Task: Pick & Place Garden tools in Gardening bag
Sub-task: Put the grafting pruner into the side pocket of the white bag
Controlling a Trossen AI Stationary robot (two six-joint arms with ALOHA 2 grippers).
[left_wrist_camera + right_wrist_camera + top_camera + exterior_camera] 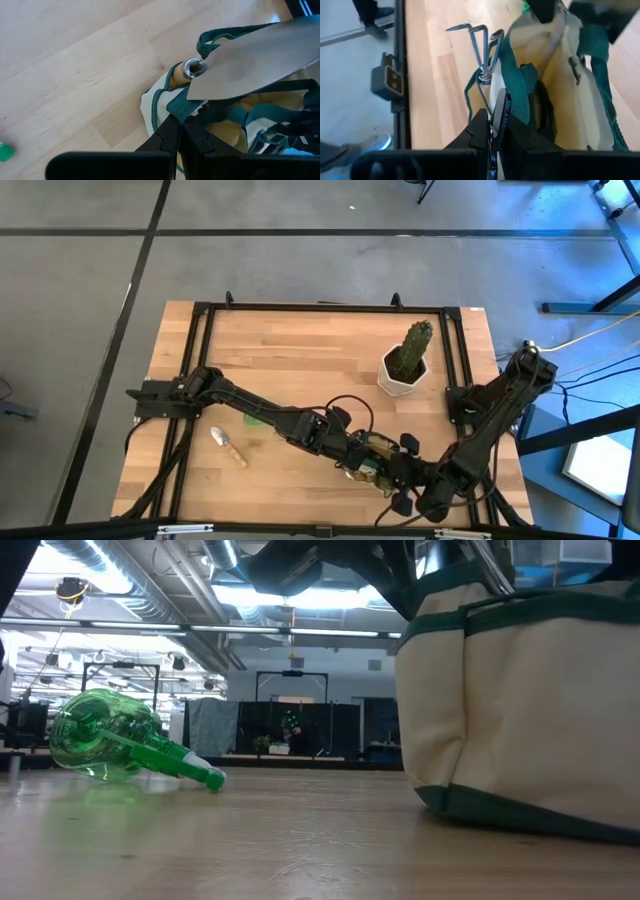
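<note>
The gardening bag [520,700], cream-khaki fabric with dark green trim and side pockets, stands at the desk's [300,350] front edge. The left gripper [181,131] is closed, pinching its green webbing handle. The right gripper [492,125] is closed on the blade of a trowel. This silver trowel [250,60] with wooden handle sticks out of the bag. A green spray bottle [125,740] lies on its side; another trowel [228,445] lies nearby.

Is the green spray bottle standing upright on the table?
No, the green spray bottle lies on its side on the table, nozzle pointing toward the bag.
</note>
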